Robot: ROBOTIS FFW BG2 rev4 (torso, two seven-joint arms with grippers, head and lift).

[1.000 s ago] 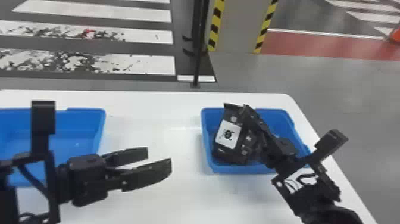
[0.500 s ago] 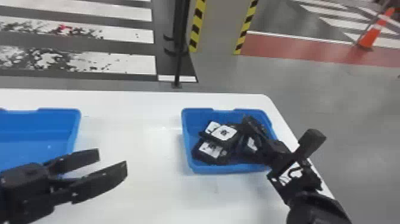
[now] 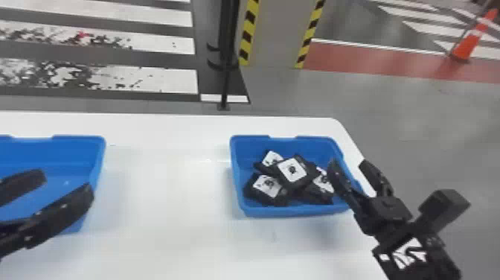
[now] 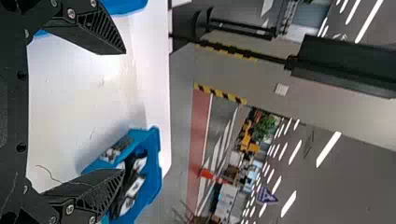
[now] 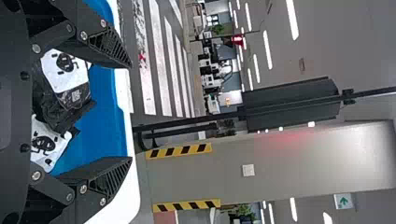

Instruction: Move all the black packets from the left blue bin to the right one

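Well, I have the white table point(image 3: 160, 193) across the lower part of the head view, from the left edge to its rounded corner right of centre. The left blue bin point(image 3: 74, 139) runs off the left edge, and the right blue bin point(image 3: 294, 213) sits just right of centre. At lower left, my left gripper point(image 3: 66, 183) appears in front of the left bin, fingers spread with nothing between them. At the right, my right gripper point(image 3: 348, 164) is also parted and empty, one finger over the right bin's interior, the other beyond its right rim. The black packets point(image 3: 294, 173) lie in a loose, overlapping heap inside the right bin, right of the frame's centre; I make it four, probably, given the overlap. Their white labels point(image 3: 292, 170) are smaller still, with dark marks on them.
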